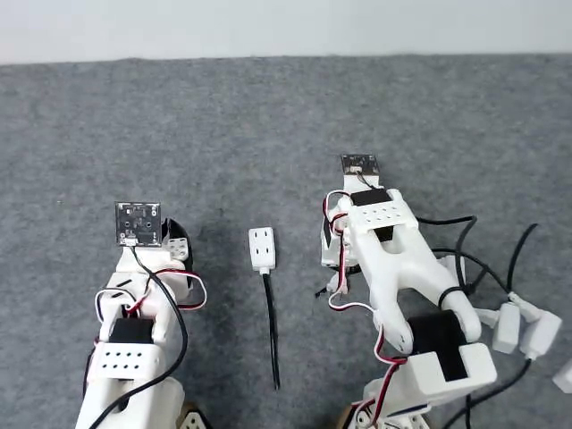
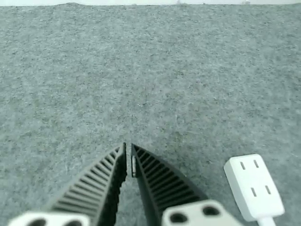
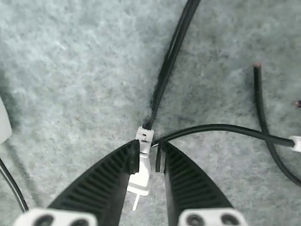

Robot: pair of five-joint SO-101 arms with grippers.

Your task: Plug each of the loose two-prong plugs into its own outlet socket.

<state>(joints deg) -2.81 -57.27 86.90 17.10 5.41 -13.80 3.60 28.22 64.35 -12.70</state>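
Note:
A white outlet block (image 1: 261,248) lies flat between the two arms, its black cord (image 1: 271,331) trailing toward the table's near edge. My left gripper (image 2: 128,148) hovers low over the grey mat beside the outlet block (image 2: 253,186), shut with nothing in it. My right gripper (image 3: 148,143) is down at the mat, to the right of the block, part open around a small white two-prong plug (image 3: 141,176). The plug's prongs point back toward the wrist and its black cord (image 3: 171,52) runs away ahead. Further white plugs (image 1: 523,329) lie at the far right.
Several black cords (image 1: 465,259) loop over the mat beside the right arm. One cord with a bare end (image 3: 256,66) and another with a white tip (image 3: 295,141) lie close to the right gripper. Grey mat (image 1: 268,116) stretches beyond both arms.

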